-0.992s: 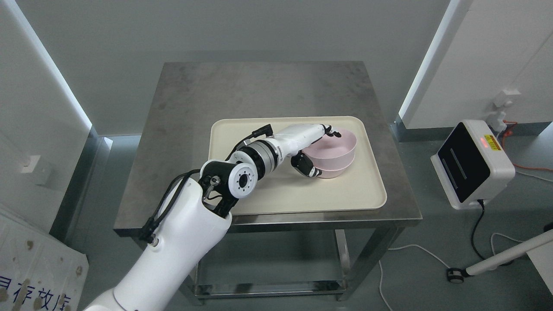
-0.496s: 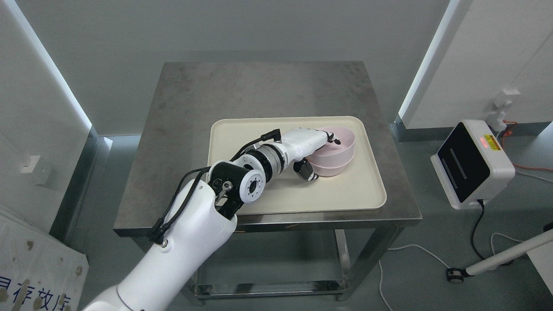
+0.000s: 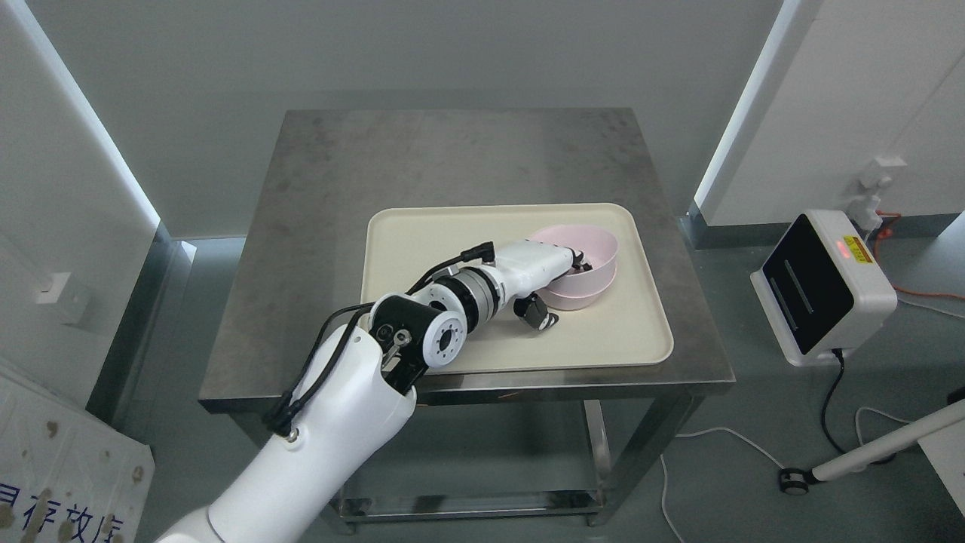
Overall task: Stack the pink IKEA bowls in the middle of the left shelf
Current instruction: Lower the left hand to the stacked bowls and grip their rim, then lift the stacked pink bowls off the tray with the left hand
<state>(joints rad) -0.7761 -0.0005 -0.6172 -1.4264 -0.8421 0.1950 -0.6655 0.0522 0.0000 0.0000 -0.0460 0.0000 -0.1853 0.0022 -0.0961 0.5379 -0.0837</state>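
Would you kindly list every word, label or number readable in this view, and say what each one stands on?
"存放" reads partly, in blue characters cut off by the picture's edge, on the stained white board at lower left.
The yellow sticker on the white box-shaped device with a black front: print too small to read.
The two stacked pink bowls and the cream tray show none.

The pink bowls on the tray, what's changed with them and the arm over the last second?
The left hand, gripping the stacked pink bowls at their near rim with fingers inside and thumb outside, has drawn back slightly toward the robot, and the bowls have slid a little left and nearer on the cream tray. Tray and steel table have stayed put.
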